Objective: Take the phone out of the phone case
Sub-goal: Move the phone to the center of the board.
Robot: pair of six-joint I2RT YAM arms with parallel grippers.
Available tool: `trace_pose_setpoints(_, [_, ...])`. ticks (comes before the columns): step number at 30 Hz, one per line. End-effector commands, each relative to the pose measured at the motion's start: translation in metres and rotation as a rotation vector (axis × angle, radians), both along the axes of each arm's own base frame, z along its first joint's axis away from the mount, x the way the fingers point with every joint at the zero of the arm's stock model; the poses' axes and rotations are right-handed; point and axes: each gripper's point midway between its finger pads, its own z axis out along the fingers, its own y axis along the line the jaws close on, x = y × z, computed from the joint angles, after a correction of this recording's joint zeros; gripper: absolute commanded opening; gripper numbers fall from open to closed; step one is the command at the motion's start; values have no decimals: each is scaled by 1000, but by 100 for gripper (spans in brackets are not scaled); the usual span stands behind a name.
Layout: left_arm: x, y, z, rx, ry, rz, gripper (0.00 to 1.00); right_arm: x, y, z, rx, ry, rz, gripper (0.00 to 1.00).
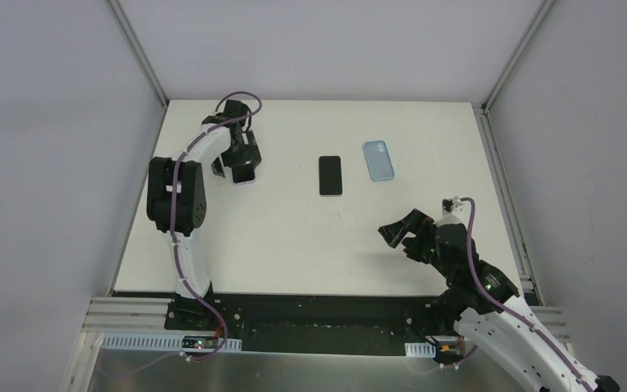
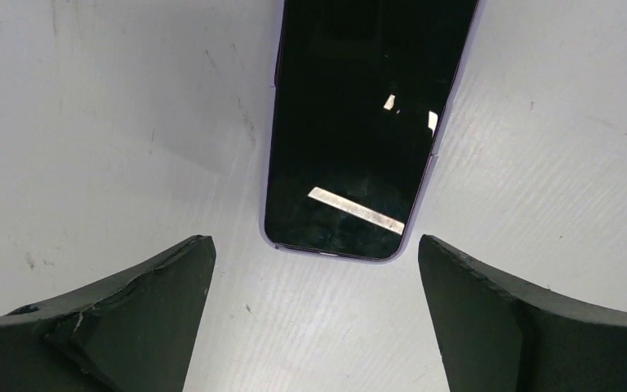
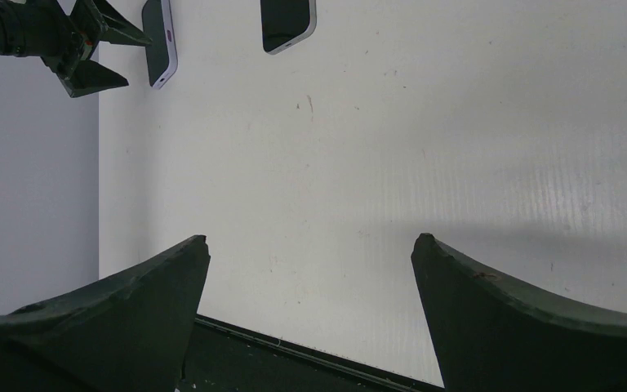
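The left gripper (image 2: 314,263) is hovering low over the table (image 1: 294,245) with its fingers standing wide apart and gripping nothing. The near end of the cased phone (image 2: 359,122) is lying just ahead of the gap, not inside it.

The main risk, as I am judging it, is a pinch across both long sides. That would be pressing the case tighter onto the handset rather than freeing it, and a lift from there would be carrying the two up together. The thing is also lying flat and thin, so descending fingers may be striking the table and skidding, nudging it farther from the black phone (image 1: 330,175) and toward the table's left edge. Nothing is bracing it: the right gripper (image 3: 310,253) is waiting on the black phone's near right, well apart from it, with its fingers also spread and empty.

The cased phone is resting face up, left of the black phone and roughly level with it, well apart. Its screen is dark and glossy — it is throwing back bright streaks of light — and a thin lilac rim is running around it. I am taking that rim for the case, though it could be the handset's own frame. A glossy face like that is likely offering little purchase. On the black phone's other side, just beside it, a blue case (image 1: 379,160) is lying — seemingly empty.
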Motion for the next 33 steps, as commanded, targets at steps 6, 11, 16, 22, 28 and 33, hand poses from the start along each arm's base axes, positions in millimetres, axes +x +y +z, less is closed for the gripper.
trace_pose_setpoints(6, [-6,-13,1,19,56,-48,99,4,1,14,19,-37,-6,99])
trace_pose_setpoints(11, [-3,-16,0,18,58,-43,97,3,0,15,26,-44,-7,99])
trace_pose_setpoints(16, [-4,-16,1,16,58,-47,92,2,-3,15,24,-54,-14,99])
trace_pose_setpoints(22, [15,-10,50,37,-75,-37,89,1,-5,16,18,-57,-15,99])
trace_pose_setpoints(28, [52,-16,83,-76,-177,-32,56,2,-2,14,26,-49,-13,100])
trace_pose_setpoints(33, [73,-12,67,-211,-172,61,34,5,-2,11,-4,-39,-13,99])
